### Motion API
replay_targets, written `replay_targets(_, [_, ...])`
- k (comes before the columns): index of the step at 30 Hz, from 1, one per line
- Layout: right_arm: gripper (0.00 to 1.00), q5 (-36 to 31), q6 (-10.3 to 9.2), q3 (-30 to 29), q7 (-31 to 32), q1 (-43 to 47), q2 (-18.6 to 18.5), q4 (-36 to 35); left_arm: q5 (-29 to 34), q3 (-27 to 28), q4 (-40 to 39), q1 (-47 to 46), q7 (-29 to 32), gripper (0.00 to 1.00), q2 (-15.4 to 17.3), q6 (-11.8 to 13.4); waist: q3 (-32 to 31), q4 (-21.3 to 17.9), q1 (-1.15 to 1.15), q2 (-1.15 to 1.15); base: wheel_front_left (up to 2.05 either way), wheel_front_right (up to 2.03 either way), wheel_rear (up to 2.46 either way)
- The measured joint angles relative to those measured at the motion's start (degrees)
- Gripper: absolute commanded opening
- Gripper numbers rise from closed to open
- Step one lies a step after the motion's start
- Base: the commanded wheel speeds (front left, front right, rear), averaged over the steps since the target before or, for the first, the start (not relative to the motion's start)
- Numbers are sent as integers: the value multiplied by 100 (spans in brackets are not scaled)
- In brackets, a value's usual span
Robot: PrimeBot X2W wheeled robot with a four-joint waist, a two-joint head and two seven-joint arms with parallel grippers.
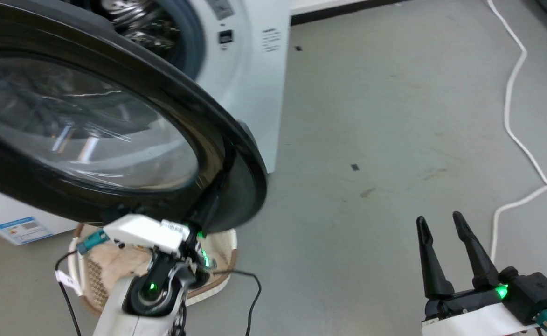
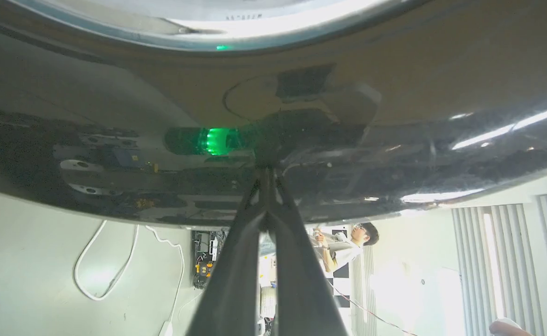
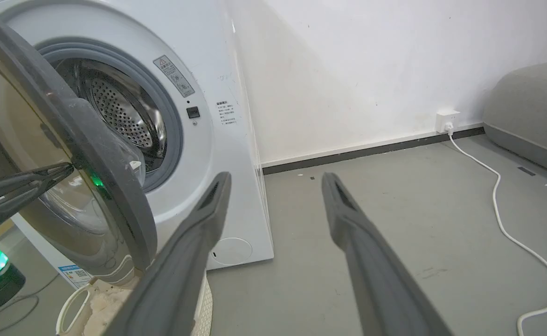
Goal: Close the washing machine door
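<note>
**A:** How far along is the door point(image 1: 82, 130)?

**B:** Partway at best. It hangs open from the machine point(image 1: 250, 70), which stands at the back edge of the floor point(image 1: 394, 116), by the wall. The drum point(image 3: 119, 112) and the grey ring point(image 3: 174, 126) show past the door's free edge, so that edge is well apart from the front. By the look of it, the swing home and the latching are not yet done.

**A:** Is anything touching it?

**B:** The left gripper point(image 2: 266, 173). Its fingers are pressed together with nothing between them, and the tips sit on the glossy outer ring near the free edge. The right wrist view agrees, showing the tips against the door's outer face.

**A:** So it is posed to push?

**B:** It looks so. The forearm comes up from below, over the basket point(image 1: 226, 252) that sits on the floor under the door.

**A:** And the right gripper point(image 1: 441, 224)?

**B:** It seems idle. Its fingers are spread and empty and point up over bare floor, well apart from the door and the machine.
</note>
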Motion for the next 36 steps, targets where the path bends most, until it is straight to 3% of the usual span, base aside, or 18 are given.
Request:
replay_targets(10, [100, 3, 0, 126, 0, 1, 0, 42, 264, -34, 870, -983, -939, 0, -9, -48, 82, -266, 0, 0, 0, 0, 0])
replay_targets(15, [100, 2, 0, 124, 0, 1, 0, 68, 333, -125, 1060, -1013, -895, 0, -8, -52, 21, -187, 0, 0, 0, 0, 0])
replay_targets(19, [100, -12, 0, 124, 0, 1, 0, 92, 620, -456, 761, -725, -717, 0, 98, -63, -85, -34, 0, 0, 0, 0, 0])
replay_targets(21, [100, -42, 0, 108, 0, 2, 0, 104, 821, -716, 549, -417, -593, 0, 234, -64, -159, 62, 0, 0, 0, 0, 0])
replay_targets(25, [100, -53, 0, 37, 0, 28, -2, 119, 1781, -1794, 16, 415, -155, 0, 970, -65, -388, 359, 0, 0, 0, 0, 0])
replay_targets(28, [100, -91, 0, 12, 0, 83, -1, 130, 2620, -2279, -35, 738, -331, 0, 1503, -65, -535, 577, 0, 0, 0, 0, 0])
replay_targets(31, [100, -122, 0, -11, 0, 130, -1, 127, 3738, -2473, 48, 827, -1025, 0, 2034, -2, -693, 902, 0, 0, 0, 0, 0])
replay_targets(36, [100, -207, 0, -32, 0, 150, -1, 92, 4528, -2102, -51, 822, -2465, 0, 2176, 385, -826, 1292, 0, 0, 0, 0, 0])
